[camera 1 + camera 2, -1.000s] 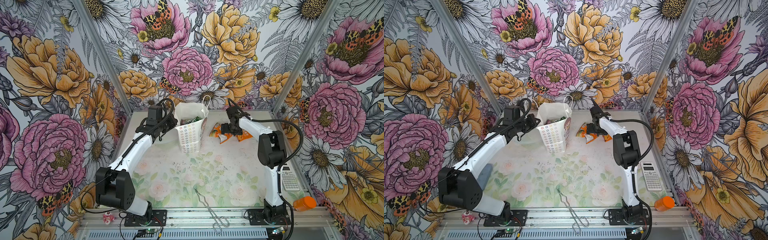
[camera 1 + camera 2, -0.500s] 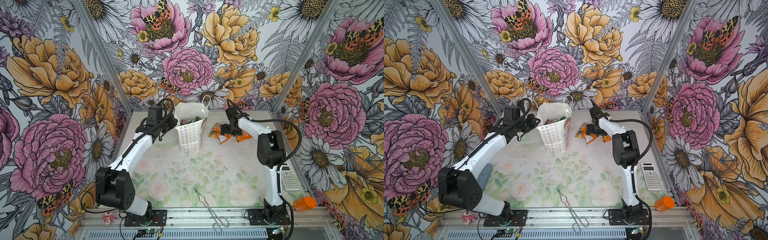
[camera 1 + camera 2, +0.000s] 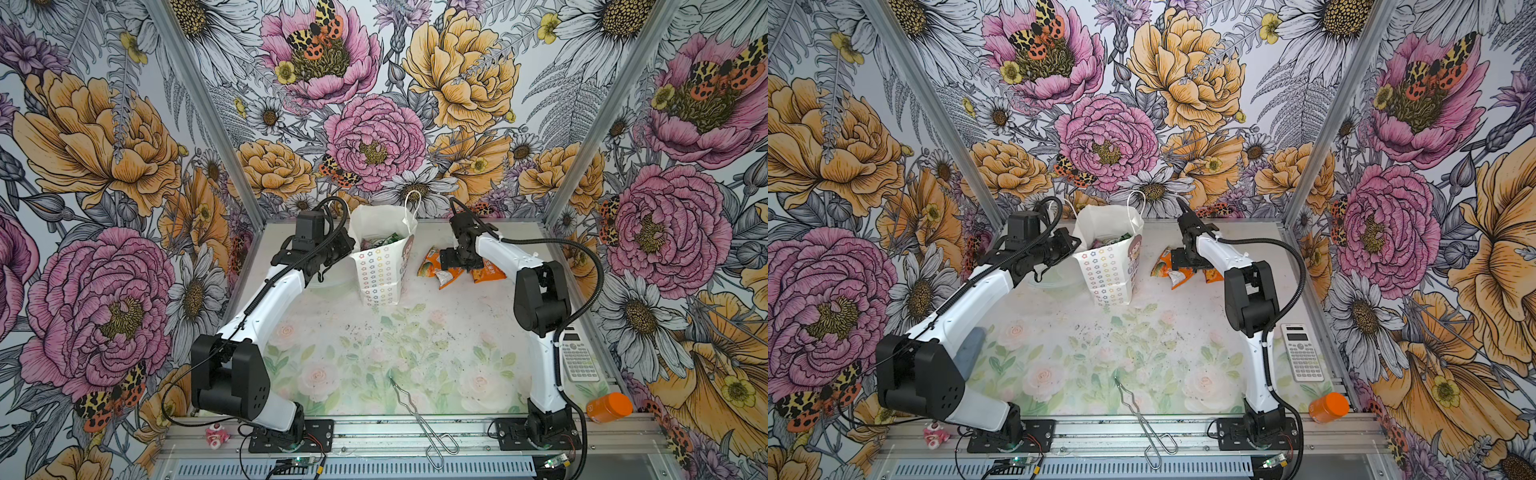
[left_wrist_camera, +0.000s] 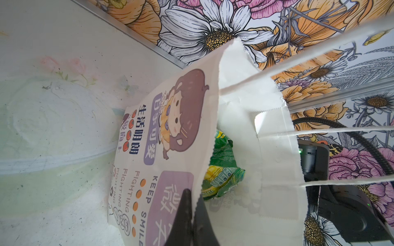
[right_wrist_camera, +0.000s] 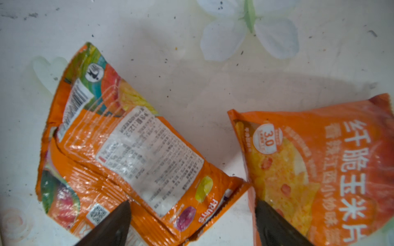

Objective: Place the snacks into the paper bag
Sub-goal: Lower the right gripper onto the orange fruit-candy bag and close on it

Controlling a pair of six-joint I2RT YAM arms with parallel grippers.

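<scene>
The left jaws are pressed together on the rim of the paper bag [image 4: 166,149], which is printed "KEEP SMILE" and "FIGHTING". A green packet [image 4: 221,161] lies inside the bag. The right jaws stand apart over the desk [image 5: 191,53], right of the bag. Below them lie an orange packet [image 5: 132,153] marked "FRUITS" and a second orange packet [image 5: 319,170] marked "3.0". Whether the jaws touch either packet is unclear.

The left arm [image 3: 270,307] is stretching forward and up from its base. The left gripper [image 4: 191,197] is lying roughly level with its fingers pressed together, seemingly pinching the rim of the paper bag [image 4: 170,138]. The right arm [image 3: 509,259] is bending sharply at the elbow and reaching inward, with the right gripper [image 5: 193,203] pointing downward and its jaws standing wide apart.
</scene>
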